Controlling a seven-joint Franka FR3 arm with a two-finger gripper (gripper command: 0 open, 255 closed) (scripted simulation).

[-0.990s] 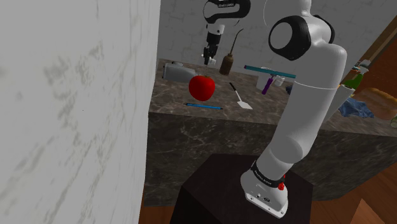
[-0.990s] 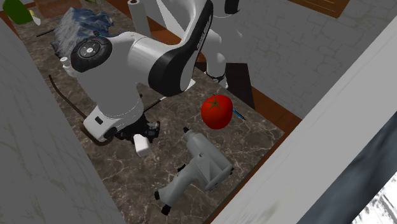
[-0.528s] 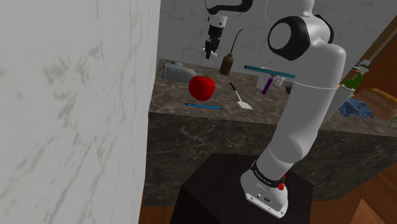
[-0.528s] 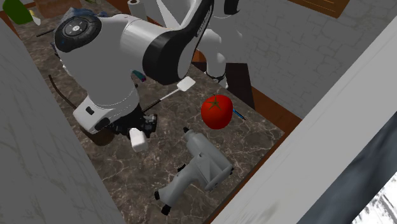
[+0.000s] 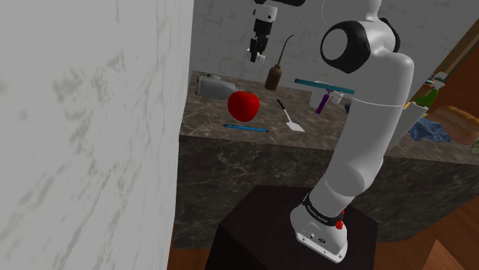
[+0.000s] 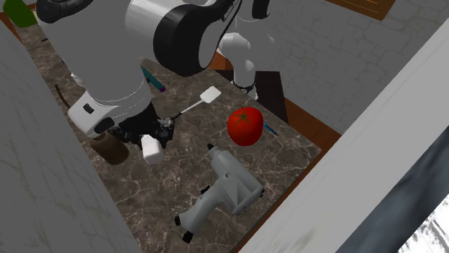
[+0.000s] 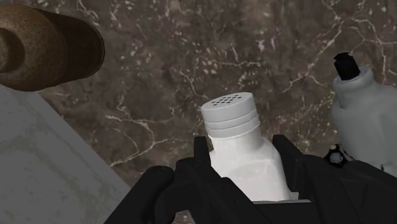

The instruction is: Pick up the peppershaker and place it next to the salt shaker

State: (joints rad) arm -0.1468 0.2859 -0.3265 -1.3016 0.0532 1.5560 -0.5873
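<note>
Dark marble counter is lying below the gripper, which is pinching a white shaker at left centre of the second exterior view, beside a brown bottle.

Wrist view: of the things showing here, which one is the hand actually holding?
The white shaker with the holed cap, clasped between the hand's black fingers. The brown bottle and the white tool sit apart on the counter below.
</note>
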